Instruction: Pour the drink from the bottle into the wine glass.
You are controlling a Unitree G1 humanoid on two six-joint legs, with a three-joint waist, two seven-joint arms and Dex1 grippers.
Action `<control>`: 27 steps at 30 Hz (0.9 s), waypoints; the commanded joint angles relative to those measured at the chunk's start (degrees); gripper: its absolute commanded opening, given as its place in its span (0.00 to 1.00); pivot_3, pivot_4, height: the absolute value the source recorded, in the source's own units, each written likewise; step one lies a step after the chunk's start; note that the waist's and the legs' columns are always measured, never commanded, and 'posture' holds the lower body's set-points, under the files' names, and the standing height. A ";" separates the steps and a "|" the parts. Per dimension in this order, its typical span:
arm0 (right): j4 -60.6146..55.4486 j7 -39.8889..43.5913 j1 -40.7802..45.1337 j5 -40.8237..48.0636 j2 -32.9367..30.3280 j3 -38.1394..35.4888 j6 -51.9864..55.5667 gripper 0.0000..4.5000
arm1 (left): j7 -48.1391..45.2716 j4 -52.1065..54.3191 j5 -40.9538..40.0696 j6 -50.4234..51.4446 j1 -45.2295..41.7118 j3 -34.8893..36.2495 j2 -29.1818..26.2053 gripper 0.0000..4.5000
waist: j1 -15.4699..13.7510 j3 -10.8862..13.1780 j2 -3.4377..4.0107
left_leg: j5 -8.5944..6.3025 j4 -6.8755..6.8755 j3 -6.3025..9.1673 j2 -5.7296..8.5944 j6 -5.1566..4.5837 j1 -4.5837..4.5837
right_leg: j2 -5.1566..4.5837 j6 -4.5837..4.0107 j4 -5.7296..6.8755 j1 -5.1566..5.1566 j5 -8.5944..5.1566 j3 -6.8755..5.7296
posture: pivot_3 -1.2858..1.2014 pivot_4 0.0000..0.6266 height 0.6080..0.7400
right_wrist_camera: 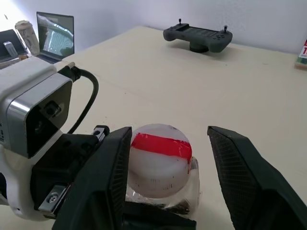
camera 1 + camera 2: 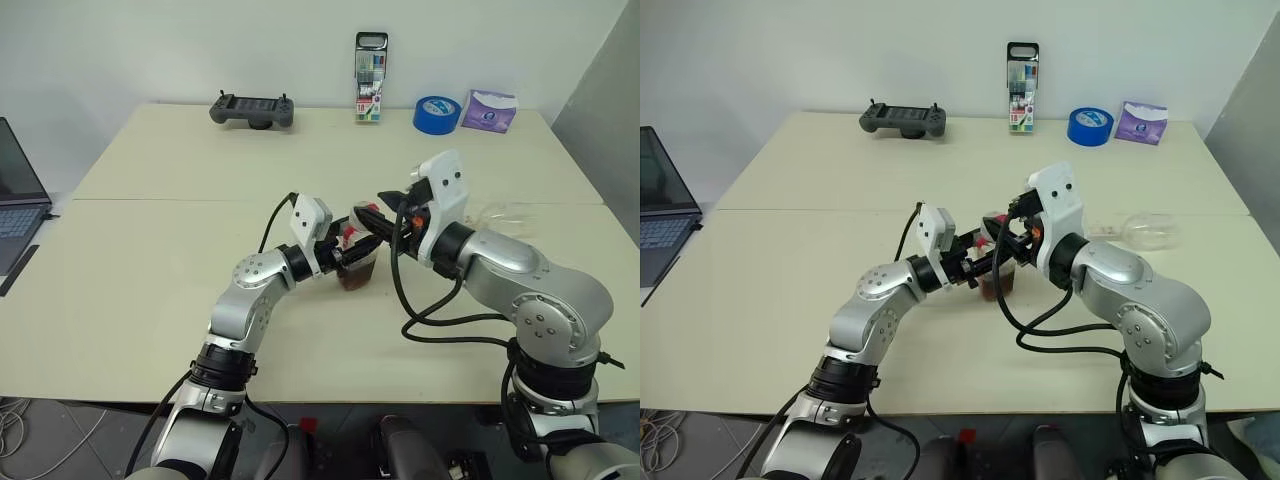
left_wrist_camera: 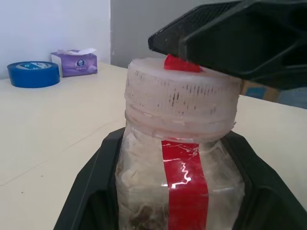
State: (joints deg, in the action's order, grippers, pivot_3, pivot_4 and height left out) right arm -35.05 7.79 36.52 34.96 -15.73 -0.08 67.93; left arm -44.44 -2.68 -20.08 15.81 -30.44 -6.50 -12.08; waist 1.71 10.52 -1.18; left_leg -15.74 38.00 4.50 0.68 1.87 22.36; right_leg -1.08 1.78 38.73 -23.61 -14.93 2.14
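Cream table [image 2: 150, 290] against white wall, left gripper [image 2: 345, 255] clamping bottle [image 3: 180, 158], right gripper [image 1: 168, 167] spread around its cap.

The small clear plastic bottle [image 2: 356, 262] stands mid-desk [image 2: 150, 290], between the left gripper [image 2: 343, 252] at nine o'clock and the right gripper [image 2: 372, 218] at two. The clear stemmed wine glass [image 2: 1148, 230] lies toppled at three o'clock, well apart. A black handheld controller [image 2: 252, 110] sits far at eleven.

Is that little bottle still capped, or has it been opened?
Still capped. The bottle, upright in the left tool, wears its whitish cap with red tape; the right tool's fingers flank it.
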 commanded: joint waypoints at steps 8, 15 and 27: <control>-0.85 -0.38 0.69 -0.94 0.68 2.20 1.00 0.60 | -0.16 1.94 0.02 -2.20 -0.47 0.13 0.55 0.48 | 0.01 0.00 0.00 | 0.00 0.00 0.00 0.00 0.00 0.00 | 0.00 0.00 0.00 0.00 0.00 0.00 | 0.52 0.24 1.00; -0.56 -0.24 1.15 -1.20 1.48 1.68 0.56 0.60 | 0.00 2.37 0.05 -2.02 -0.06 0.12 0.43 0.48 | 0.01 0.00 0.00 | 0.00 0.00 -0.01 0.00 0.00 0.00 | 0.00 0.00 0.00 -0.01 0.00 0.00 | 0.52 0.24 1.00; 4.43 11.40 0.36 -0.43 -5.21 2.66 -4.66 0.41 | 0.05 2.55 0.20 -1.63 -0.07 -0.07 0.10 0.48 | 0.03 0.00 0.00 | 0.00 0.00 -0.01 0.03 0.00 0.00 | 0.03 0.00 -0.01 -0.01 0.00 -0.02 | 0.52 0.24 1.00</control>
State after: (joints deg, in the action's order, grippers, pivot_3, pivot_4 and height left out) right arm -31.46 13.53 36.73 33.11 -18.63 2.91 65.70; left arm -44.22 -2.68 -19.34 15.16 -29.95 -7.01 -11.93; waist 1.73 10.52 -1.18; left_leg -15.74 38.00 4.48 0.76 1.87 22.37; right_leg -1.03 1.78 38.73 -23.62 -14.93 2.09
